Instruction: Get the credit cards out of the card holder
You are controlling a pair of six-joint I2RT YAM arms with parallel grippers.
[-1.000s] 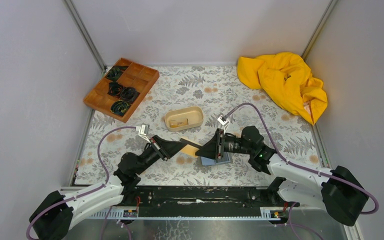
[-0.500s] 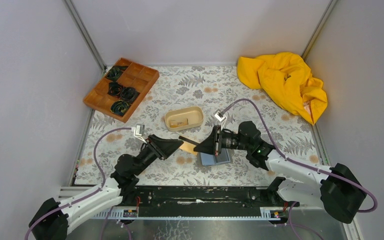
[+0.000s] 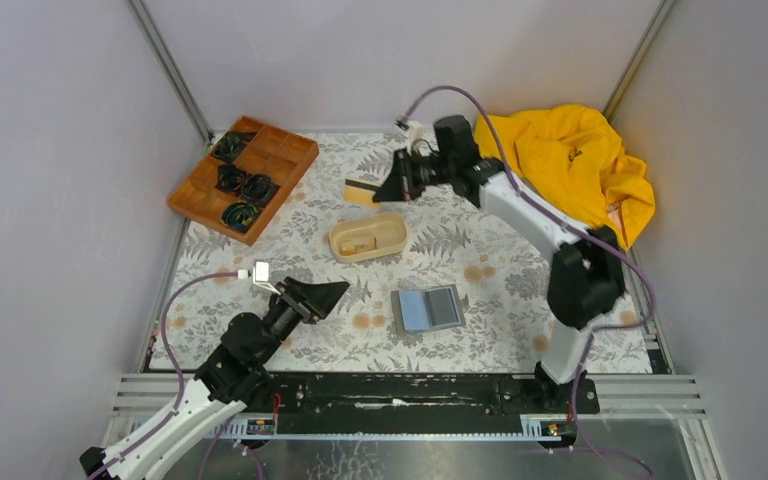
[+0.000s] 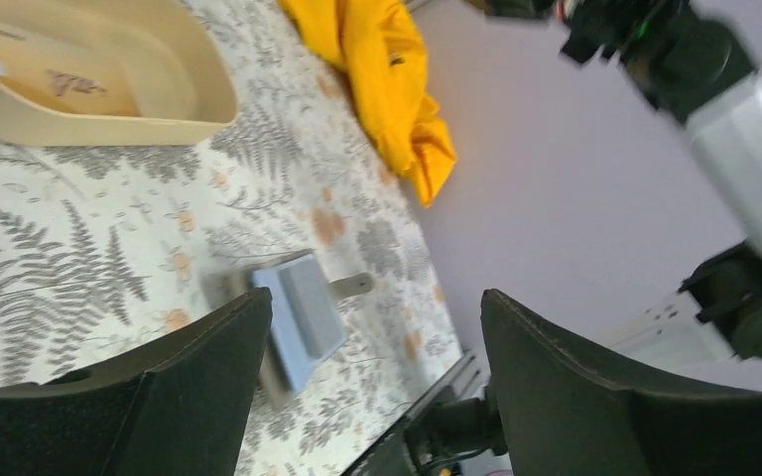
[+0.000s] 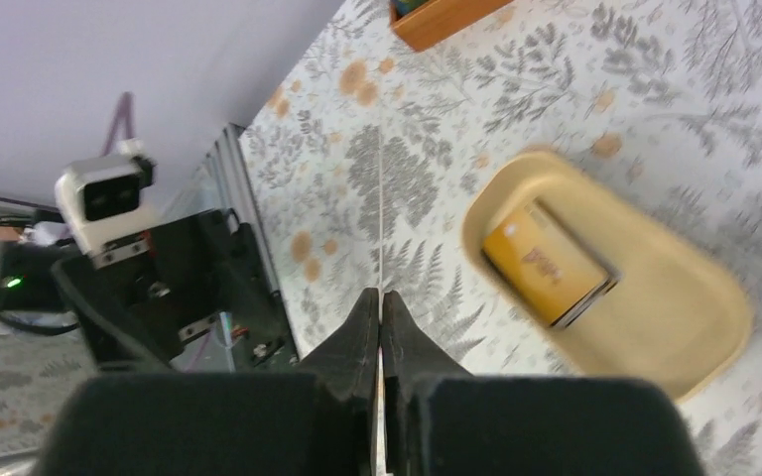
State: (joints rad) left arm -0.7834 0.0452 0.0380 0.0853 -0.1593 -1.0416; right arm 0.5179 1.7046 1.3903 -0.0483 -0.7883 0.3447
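Tan credit card (image 3: 358, 192) clamped edge-on in right gripper (image 3: 377, 190); left gripper (image 4: 375, 307) apart, clear of card holder (image 3: 428, 309)

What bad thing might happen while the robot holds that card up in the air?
The right pincer grips the card only by one end, so it might slip. In the wrist view the card is not right over the beige tray, so a drop now may miss it. The card holder lies open with the open left pincer away from it, so a tug could slide it.
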